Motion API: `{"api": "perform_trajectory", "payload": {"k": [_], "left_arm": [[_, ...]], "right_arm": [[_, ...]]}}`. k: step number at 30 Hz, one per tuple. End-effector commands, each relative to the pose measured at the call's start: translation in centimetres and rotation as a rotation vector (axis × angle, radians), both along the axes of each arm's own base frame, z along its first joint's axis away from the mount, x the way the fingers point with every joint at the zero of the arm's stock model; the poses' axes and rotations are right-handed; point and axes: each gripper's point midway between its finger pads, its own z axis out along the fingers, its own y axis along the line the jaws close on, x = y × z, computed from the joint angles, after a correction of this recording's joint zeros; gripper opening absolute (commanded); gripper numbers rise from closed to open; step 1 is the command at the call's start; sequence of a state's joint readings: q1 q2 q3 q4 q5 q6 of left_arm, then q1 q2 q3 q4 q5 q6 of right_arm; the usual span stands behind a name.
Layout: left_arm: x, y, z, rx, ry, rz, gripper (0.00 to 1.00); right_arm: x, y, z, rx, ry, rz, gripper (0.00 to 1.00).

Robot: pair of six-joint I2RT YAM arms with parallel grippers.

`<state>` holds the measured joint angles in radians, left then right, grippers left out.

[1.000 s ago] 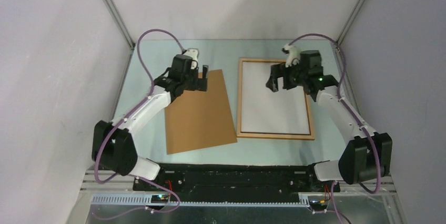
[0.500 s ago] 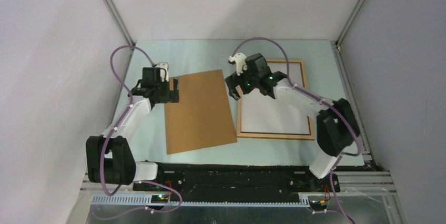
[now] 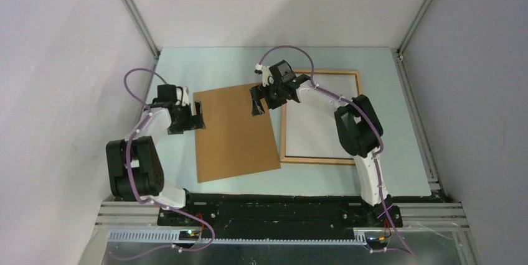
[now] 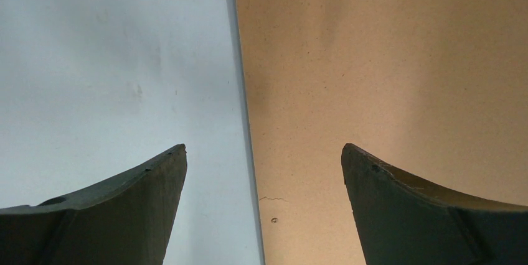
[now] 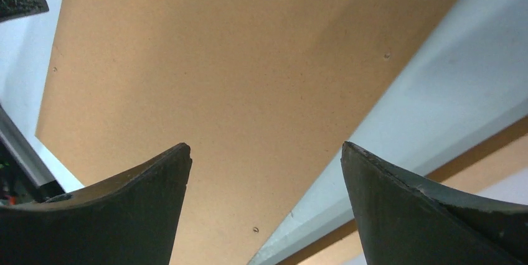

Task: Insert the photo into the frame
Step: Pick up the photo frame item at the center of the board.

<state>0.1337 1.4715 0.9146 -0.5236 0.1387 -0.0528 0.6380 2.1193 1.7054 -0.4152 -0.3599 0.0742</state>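
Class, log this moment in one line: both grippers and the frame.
left gripper: open, straddling left edge of flat brown backing board | right gripper: open, over board's far right edge | thin light-brown wooden frame: flat, untouched

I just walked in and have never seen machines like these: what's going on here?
Two robot arms are working on framing a photo. The wooden frame lies flat on the right side of the table with a white sheet inside it, probably the photo face down. Beside it lies a brown backing board. The left claw is open astride the board's left edge, and the right claw is open over its right edge near the far corner. Neither holds anything.
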Motion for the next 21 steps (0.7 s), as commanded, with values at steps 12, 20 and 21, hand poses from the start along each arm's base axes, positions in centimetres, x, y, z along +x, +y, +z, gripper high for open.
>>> {"api": "perform_trajectory", "payload": {"k": [12, 20, 21], "left_arm": [[0.0, -0.6, -2.7, -0.108, 0.103, 0.0, 0.98], [-0.5, -1.7, -4.1, -0.195, 0.151, -0.021, 0.98], [-0.6, -1.8, -4.3, -0.202, 0.16, -0.022, 0.98]], "right_arm": [[0.3, -1.0, -4.1, 0.086, 0.292, -0.085, 0.92], [-0.7, -0.2, -5.1, 0.149, 0.406, -0.07, 0.91], [-0.7, 0.0, -5.2, 0.162, 0.421, -0.072, 0.91]]}}
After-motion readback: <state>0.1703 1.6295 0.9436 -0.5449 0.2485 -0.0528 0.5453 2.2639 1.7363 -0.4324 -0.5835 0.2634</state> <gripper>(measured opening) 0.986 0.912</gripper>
